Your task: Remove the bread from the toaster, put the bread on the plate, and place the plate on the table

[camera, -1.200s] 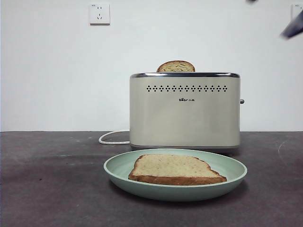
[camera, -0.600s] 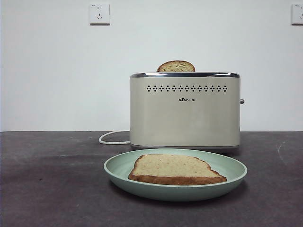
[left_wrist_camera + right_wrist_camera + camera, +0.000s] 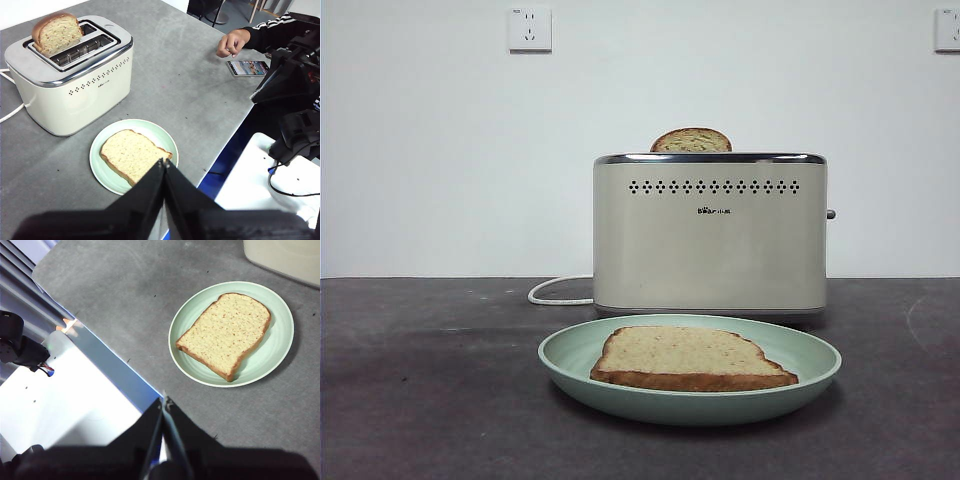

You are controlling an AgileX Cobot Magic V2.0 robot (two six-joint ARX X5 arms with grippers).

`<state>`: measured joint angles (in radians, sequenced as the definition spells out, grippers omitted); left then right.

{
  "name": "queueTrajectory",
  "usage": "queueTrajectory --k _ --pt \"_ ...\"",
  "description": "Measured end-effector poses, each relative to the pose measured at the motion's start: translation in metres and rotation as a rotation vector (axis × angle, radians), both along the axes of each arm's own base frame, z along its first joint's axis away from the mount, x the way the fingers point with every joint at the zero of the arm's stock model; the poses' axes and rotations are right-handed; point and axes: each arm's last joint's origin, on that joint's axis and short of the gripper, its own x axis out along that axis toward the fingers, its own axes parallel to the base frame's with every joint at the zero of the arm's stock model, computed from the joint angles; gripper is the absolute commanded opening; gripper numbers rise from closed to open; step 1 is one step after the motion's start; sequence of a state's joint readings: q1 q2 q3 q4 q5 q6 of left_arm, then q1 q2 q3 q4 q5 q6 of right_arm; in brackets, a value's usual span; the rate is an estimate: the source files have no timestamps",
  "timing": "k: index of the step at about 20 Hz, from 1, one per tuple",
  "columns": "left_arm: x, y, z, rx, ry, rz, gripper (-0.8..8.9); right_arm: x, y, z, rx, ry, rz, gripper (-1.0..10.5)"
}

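Two grippers hang high above the table, both pulled back from the work and both empty. The left gripper has its black jaws pressed together to a thin seam, and the right gripper is pinched closed the same way; neither touches anything. Below them, near the front edge of the table, sits the plate, flat on the dark surface. The bread lies flat inside it, crust all round, slightly left of the plate's middle. Just behind the plate stands the toaster, close but not touching it, with its white cord trailing off to the left. A narrower slice with a domed brown top pokes up from the toaster's far slot. On the white wall behind, a socket sits high on the left.
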<state>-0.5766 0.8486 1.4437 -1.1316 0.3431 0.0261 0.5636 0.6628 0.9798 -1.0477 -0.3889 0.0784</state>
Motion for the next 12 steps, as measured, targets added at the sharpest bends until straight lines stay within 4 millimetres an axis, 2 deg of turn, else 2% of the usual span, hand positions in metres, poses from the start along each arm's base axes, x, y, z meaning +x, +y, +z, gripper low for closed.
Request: queueTrajectory --k 10,12 --pt "0.007 -0.005 -0.002 0.014 0.021 0.001 -0.04 0.0 0.0 0.0 0.0 0.0 0.0 0.0" --pt "0.01 -0.005 -0.002 0.035 0.001 0.044 -0.04 0.0 0.0 0.0 0.0 0.0 0.0 0.0"
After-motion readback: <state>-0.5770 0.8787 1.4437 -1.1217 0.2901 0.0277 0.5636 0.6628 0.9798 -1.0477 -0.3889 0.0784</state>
